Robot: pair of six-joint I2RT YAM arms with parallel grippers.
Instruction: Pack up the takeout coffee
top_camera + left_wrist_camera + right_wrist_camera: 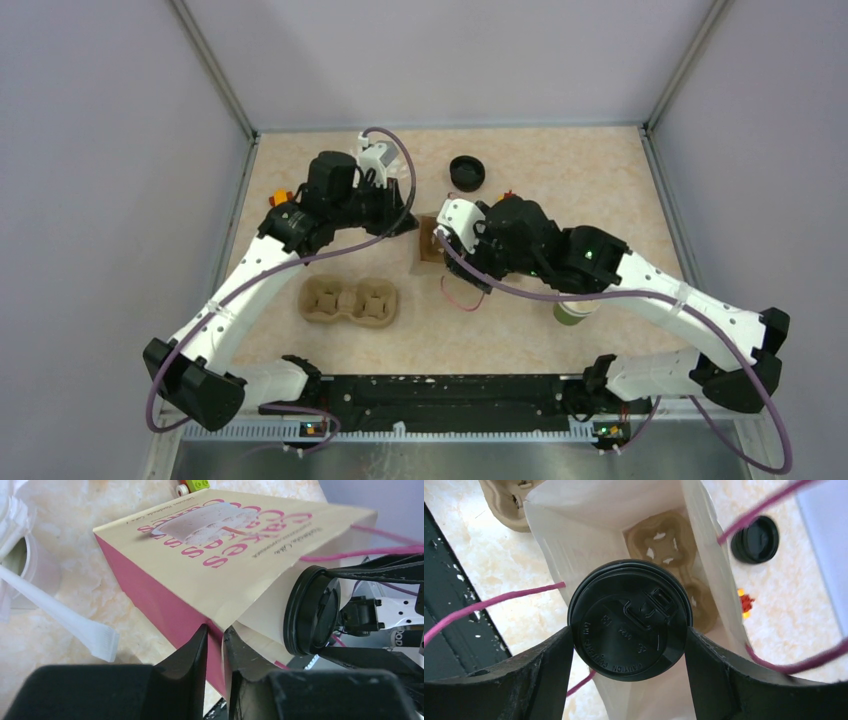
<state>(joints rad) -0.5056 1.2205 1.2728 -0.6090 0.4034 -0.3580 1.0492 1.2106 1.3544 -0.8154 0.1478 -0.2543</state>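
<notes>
The coffee (pixel 310 611) sits at the mouth of the bag (pixel 215 555), near the table's centre, not yet inside. The right gripper (pixel 629 640) is clenched on it, one finger on each side just under the black lid. It holds the cup roughly upright, base first toward the opening, because the bag also stands upright and the cup has to go in from above.

The left gripper (pixel 215 635) has its jaws drawn in on the bag's lip, at the pink side fold, with the paper pinched between them. That grip seems meant to keep the mouth spread and stop the light bag sliding as the cup pushes in.

In the right wrist view a tray (pixel 664 550) lies deep in the bag, at 12 o'clock from the lid, probably the seat the cup is meant for. The pink handles (pixel 499 602) trail at 9 and 4 o'clock and could snag the fingers.

From above, a loose lid (pixel 466 172) lies at 1 o'clock from the bag, a spare tray (pixel 350 302) at 7 o'clock and a green cup (pixel 572 313) at 4 o'clock.

My guess is that the next push must run straight down the bag, since a tilted lid could catch the paper wall.
</notes>
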